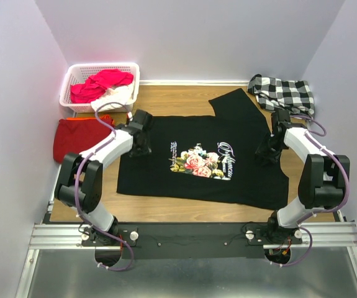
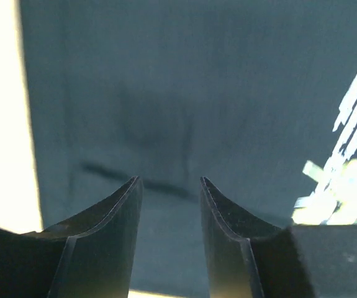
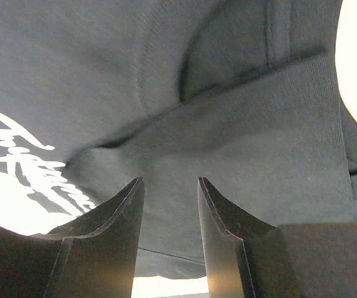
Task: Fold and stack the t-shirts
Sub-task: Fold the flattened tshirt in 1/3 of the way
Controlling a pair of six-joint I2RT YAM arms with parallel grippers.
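tee (image 1: 159, 177) — black, flat | long axis left-right; collar toward right gripper (image 1: 265, 155)

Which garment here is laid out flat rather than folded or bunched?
The black floral-print t-shirt, spread open in the middle. The dark-red shirt at the left is folded, and the checked cloth at the far right is bunched.

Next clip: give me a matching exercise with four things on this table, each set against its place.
Things:
1. black t-shirt
2. dark-red t-shirt
3. white basket
4. checkered cloth

Places:
A. far right corner
B. spread flat in the middle
C. far left corner
D. left edge, on the near side of the basket

Pairs: 1-B, 2-D, 3-C, 4-A
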